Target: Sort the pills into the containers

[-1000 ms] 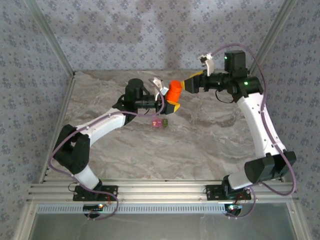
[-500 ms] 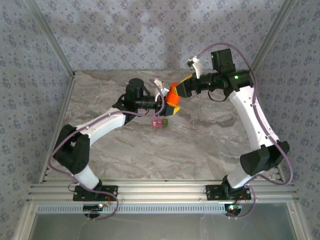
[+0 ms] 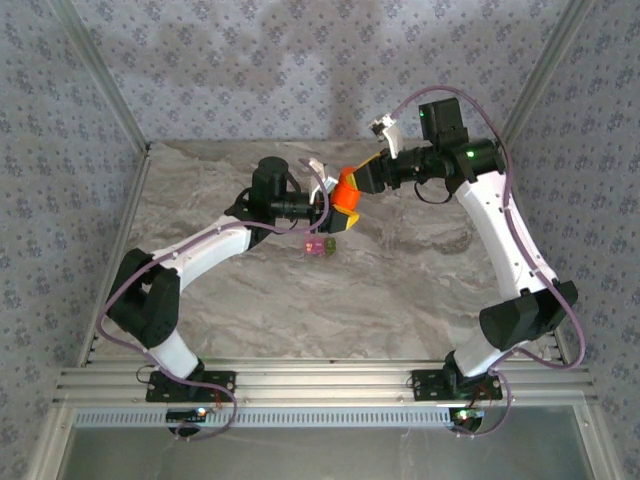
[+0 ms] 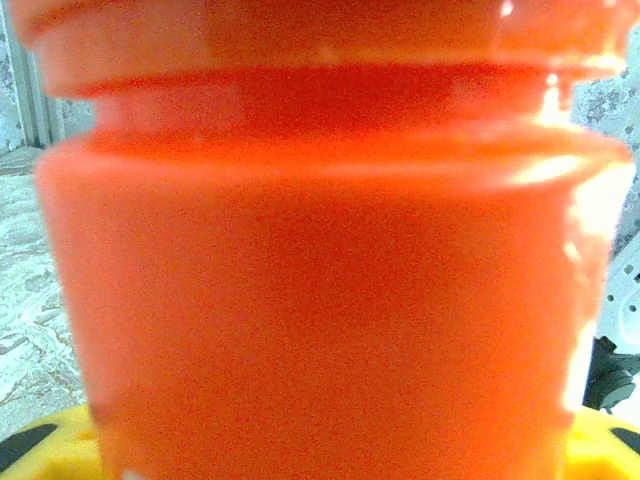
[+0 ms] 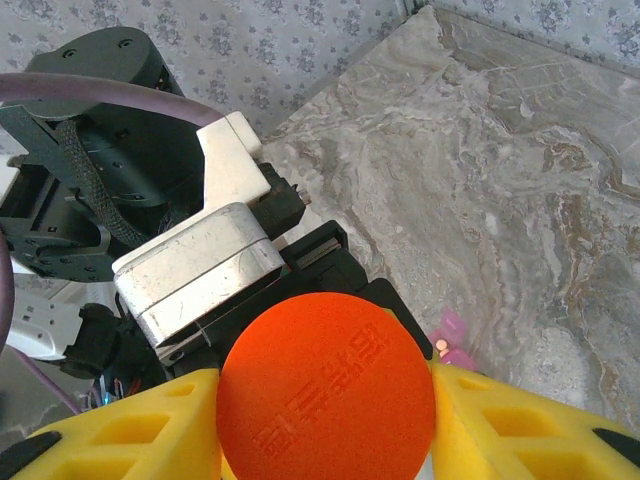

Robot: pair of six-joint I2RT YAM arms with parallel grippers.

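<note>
— What is held by the left gripper (image 3: 333,198)?
— The orange bottle (image 4: 320,300) is clamped in it and is kept raised above the bench (image 3: 420,280). A yellow finger is seen at each side of the bottle in the left wrist view.

— And the right gripper (image 5: 325,432)?
— It is closed around the orange cap (image 5: 325,385). A yellow finger is pressed to each side, and no gap is seen.

— What is changed from a second ago?
— The right arm has been swung in toward the left. A second ago its gripper was stood off just beside the bottle. Half a second ago it was already brought onto the cap, and little has been shifted since.

— What is meant by that for the task?
— The cap is judged to be about to be twisted off so that the pills can be poured out. No sorting is yet done.

— Where are the containers (image 3: 320,244)?
— They are set on the bench near the raised bottle, on its near side, and are touched by neither gripper. The pink compartment (image 3: 313,245) is joined to the green compartment (image 3: 329,243) beside it.

— Is anything held in them?
— That cannot be told, since they are too small in the top view. A pink corner is caught past the cap in the right wrist view, but no pill is made out.
</note>
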